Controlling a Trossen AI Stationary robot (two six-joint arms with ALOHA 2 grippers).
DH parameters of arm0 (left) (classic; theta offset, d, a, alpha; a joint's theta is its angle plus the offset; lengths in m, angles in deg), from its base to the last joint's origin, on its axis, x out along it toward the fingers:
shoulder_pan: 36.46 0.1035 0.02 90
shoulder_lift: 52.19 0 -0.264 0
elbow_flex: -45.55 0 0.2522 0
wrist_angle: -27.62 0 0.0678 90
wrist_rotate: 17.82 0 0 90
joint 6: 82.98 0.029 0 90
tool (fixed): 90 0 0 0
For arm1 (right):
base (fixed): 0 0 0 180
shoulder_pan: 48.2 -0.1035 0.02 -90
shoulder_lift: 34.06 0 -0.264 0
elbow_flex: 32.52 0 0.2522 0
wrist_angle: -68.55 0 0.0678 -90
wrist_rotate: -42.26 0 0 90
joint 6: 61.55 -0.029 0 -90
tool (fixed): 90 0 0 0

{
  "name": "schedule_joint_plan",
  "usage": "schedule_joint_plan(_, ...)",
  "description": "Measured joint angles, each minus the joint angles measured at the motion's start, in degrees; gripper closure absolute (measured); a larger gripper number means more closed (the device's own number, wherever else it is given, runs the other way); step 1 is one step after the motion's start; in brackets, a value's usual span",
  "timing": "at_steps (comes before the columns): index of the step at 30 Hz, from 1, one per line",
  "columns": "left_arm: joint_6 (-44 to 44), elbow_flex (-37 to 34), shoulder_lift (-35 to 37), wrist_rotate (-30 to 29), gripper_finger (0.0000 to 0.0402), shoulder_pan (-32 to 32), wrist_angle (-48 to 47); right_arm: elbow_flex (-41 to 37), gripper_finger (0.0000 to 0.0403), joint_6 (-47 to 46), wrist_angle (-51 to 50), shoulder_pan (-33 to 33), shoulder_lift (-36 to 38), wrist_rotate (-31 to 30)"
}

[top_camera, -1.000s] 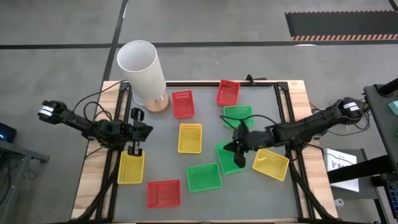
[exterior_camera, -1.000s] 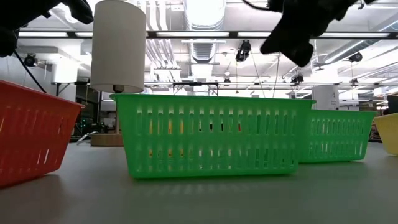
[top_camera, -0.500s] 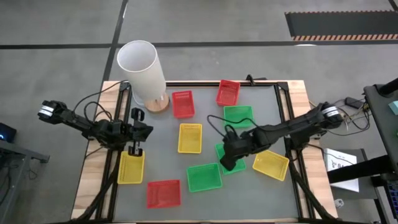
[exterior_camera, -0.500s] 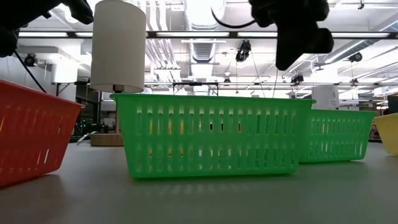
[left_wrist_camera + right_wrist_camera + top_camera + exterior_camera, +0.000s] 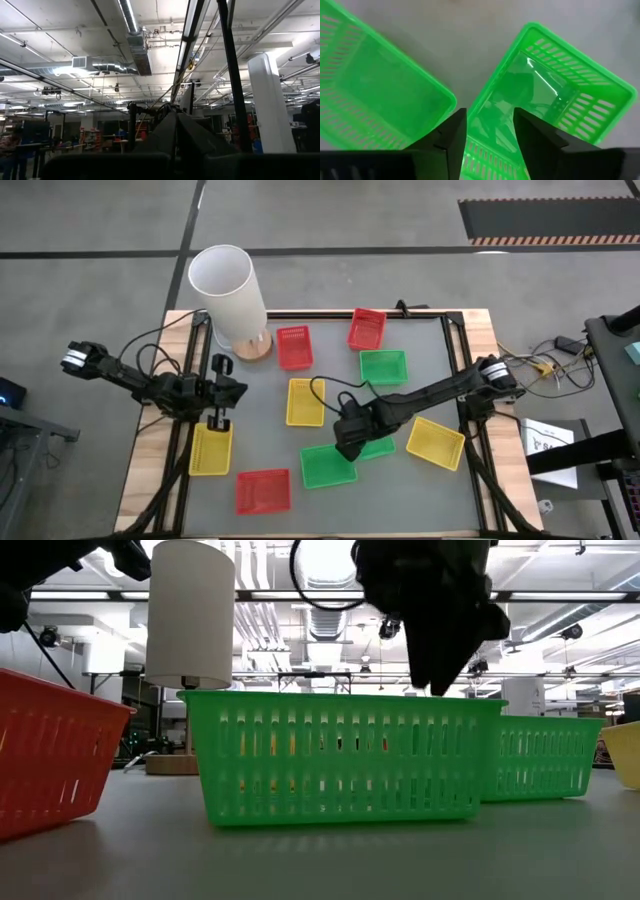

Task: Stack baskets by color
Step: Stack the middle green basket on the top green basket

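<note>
Two green baskets lie lower centre of the desk, the right tool point(image 5: 345, 442) above the side wall of one green basket point(image 5: 378, 444), fingers apart astride it. Best lower squarely before closing. Left tool point(image 5: 218, 420), fingers together, waits over a yellow basket point(image 5: 209, 450).

A tall white cylinder point(image 5: 228, 292) stands upright on a round wooden base point(image 5: 254, 346) near the far left corner of the grey worktop point(image 5: 430, 355), which has pale wooden edges and a black frame. Around it lies grey floor point(image 5: 90, 290) crossed by dark lines, with a black mat point(image 5: 545, 218) edged in striped tape. White papers point(image 5: 548, 446) lie on the floor beside the worktop's right edge.
</note>
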Motion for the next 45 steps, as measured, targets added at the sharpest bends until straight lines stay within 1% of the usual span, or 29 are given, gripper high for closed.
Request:
schedule_joint_plan(4, 0.0, 0.0, 0.0, 0.0, 0.0402, 0.0, 0.1, 0.0, 0.024, -1.1, 0.0, 0.3, -1.8, -0.5)
schedule_joint_plan(14, 0.0, 0.0, 0.0, 0.0, 0.0402, 0.0, 0.1, 0.0, 0.0259, -1.3, 4.0, 1.3, -3.8, -0.6)
schedule_joint_plan(20, 0.0, 0.0, 0.0, 0.0, 0.0402, 0.0, 0.1, -0.2, 0.0259, -1.7, 4.2, 2.2, -3.9, -3.6)
schedule_joint_plan(27, 0.0, 0.0, 0.1, 0.0, 0.0402, 0.0, 0.1, -0.9, 0.0262, -2.2, 4.3, 2.4, -3.9, -3.7)
schedule_joint_plan(37, 0.0, 0.0, 0.0, 0.0, 0.0402, 0.0, 0.1, -2.3, 0.0287, -2.2, 4.3, 2.4, -3.9, -4.0)
schedule_joint_plan(45, 0.0, 0.0, 0.0, 0.0, 0.0402, 0.0, 0.1, -2.4, 0.0298, -2.3, 4.3, 2.4, -3.9, -5.0)
